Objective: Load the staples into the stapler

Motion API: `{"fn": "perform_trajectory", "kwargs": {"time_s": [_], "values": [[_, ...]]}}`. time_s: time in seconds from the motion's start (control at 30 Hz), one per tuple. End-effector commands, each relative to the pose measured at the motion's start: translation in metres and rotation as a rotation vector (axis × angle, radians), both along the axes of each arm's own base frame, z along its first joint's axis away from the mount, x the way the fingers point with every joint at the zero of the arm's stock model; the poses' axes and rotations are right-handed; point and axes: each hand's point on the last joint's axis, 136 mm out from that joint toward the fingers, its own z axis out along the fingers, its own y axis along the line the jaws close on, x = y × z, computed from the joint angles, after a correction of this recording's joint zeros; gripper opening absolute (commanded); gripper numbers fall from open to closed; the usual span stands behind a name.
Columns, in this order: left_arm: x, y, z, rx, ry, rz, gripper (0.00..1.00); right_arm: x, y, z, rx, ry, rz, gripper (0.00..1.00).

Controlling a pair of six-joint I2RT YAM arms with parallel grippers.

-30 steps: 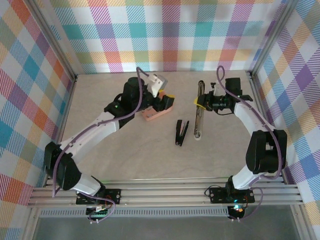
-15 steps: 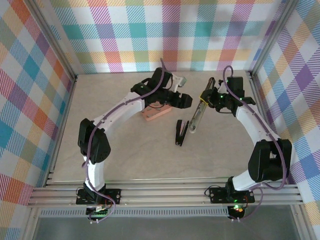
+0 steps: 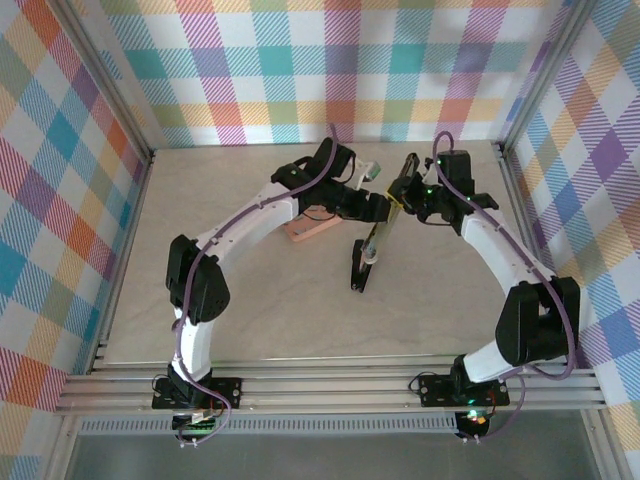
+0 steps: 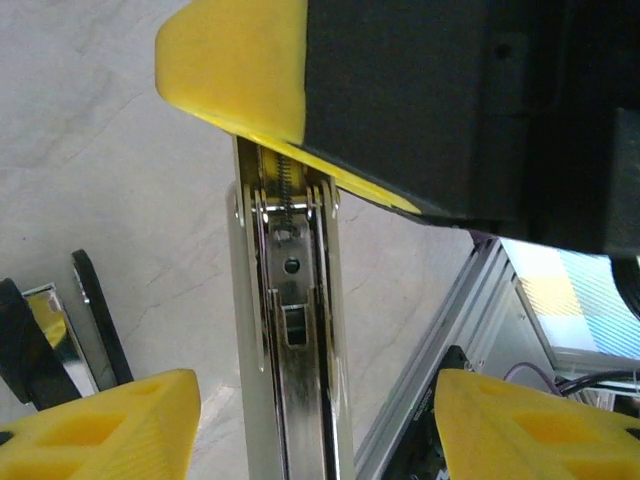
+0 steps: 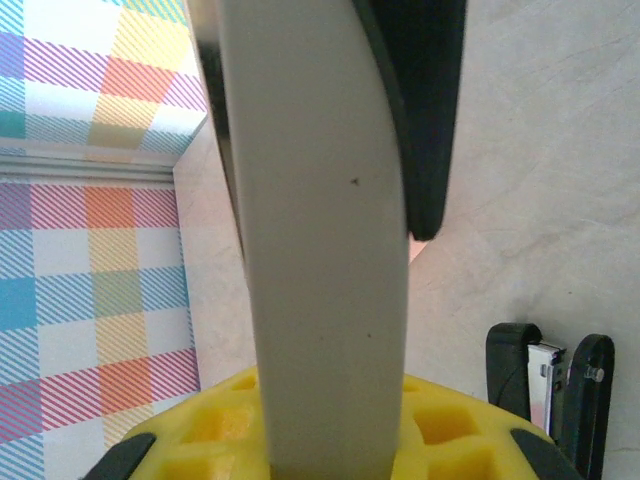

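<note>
Stapler (image 3: 380,232) diagonal, free end near-left

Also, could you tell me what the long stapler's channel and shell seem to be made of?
The stapler's channel looks like shiny bare steel: bright reflections, a coil spring at its top. The shell seems matte grey plastic, smooth with no glare, though painted metal is possible.

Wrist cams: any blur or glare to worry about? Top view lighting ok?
Left wrist: the grey stapler has its open metal rail sharp, with glare low down; the yellow fingers at the bottom are soft. Right wrist: that stapler's body is too close, soft-edged and featureless; the black stapler behind is crisper. Top external: even light, faint shadows, no glare.
</note>
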Motion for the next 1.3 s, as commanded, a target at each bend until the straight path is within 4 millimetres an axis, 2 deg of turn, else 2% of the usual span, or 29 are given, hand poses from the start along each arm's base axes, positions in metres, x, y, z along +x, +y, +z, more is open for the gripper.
{"fn": "perform_trajectory", "kwargs": {"time_s": [0.0,0.17,0.3,0.53,0.7,0.73,0.77,0.87,0.9,1.0,1.13,1.2,1.27], "values": [[0.004,-0.003,-0.004,0.025,0.017,0.024,0.61,0.007,0.005,0.043,0.047,-0.123,-0.005,0.01],[0.009,-0.007,-0.004,0.016,0.012,0.034,0.51,0.007,0.009,0.047,0.068,-0.126,-0.004,0.01],[0.012,-0.008,-0.005,0.018,0.010,0.042,0.47,0.006,0.012,0.049,0.075,-0.127,0.001,0.01],[0.016,-0.014,-0.001,-0.007,0.007,0.046,0.33,0.004,0.016,0.052,0.084,-0.132,0.014,0.01],[0.022,-0.017,-0.002,-0.010,0.022,0.068,0.09,0.002,0.016,0.051,0.071,-0.144,0.023,0.04],[0.024,-0.017,-0.002,-0.010,0.025,0.083,0.05,0.002,0.014,0.050,0.058,-0.145,0.022,0.08],[0.027,-0.017,-0.003,-0.007,0.030,0.104,0.01,0.001,0.012,0.047,0.037,-0.140,0.023,0.18],[0.034,-0.017,-0.008,0.019,0.042,0.181,0.00,-0.003,-0.001,0.034,-0.018,-0.097,0.017,0.59],[0.034,-0.017,-0.011,0.030,0.045,0.202,0.00,-0.005,-0.006,0.029,-0.034,-0.082,0.015,0.66],[0.033,-0.019,-0.023,0.083,0.051,0.271,0.00,-0.010,-0.034,0.018,-0.086,-0.040,-0.029,0.73],[0.027,-0.037,-0.036,0.137,0.039,0.306,0.00,-0.019,-0.075,0.011,-0.110,-0.026,-0.107,0.74],[0.025,-0.048,-0.042,0.165,0.023,0.312,0.00,-0.025,-0.086,0.006,-0.136,-0.035,-0.116,0.73],[0.022,-0.063,-0.052,0.182,0.008,0.304,0.00,-0.030,-0.095,-0.008,-0.152,-0.008,-0.122,0.72]]}}
